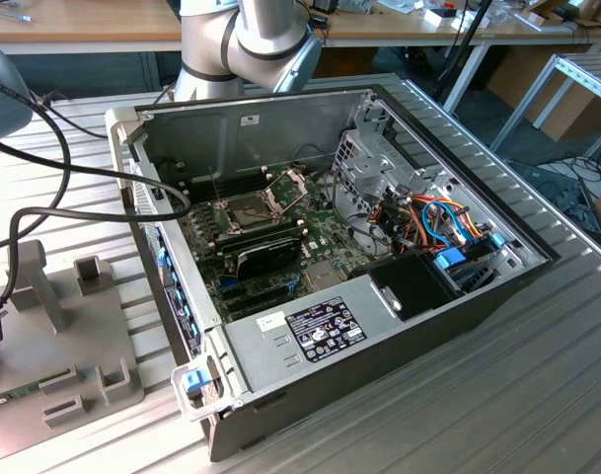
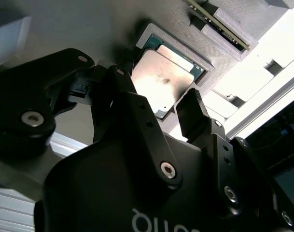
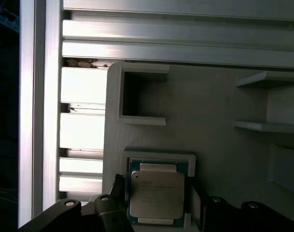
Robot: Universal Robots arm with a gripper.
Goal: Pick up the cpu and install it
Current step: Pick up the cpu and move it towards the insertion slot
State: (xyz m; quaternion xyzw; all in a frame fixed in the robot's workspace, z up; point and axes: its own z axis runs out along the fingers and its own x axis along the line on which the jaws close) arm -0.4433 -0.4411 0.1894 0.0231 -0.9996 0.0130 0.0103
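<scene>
Second wrist view: pincer [image 2: 156,84] (spread) over cpu [image 2: 164,76] in grey tray [image 2: 113,24]

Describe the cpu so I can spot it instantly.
Find the grey moulded holder on the ribbed metal table. Right at the end effector, a raised square frame holds the cpu. It alone has a silver metal top and green rim amid plain grey plastic.

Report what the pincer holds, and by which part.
Nothing is held. The open pincer straddles the cpu, a finger at each side, while the cpu lies flat in its grey holder.
</scene>
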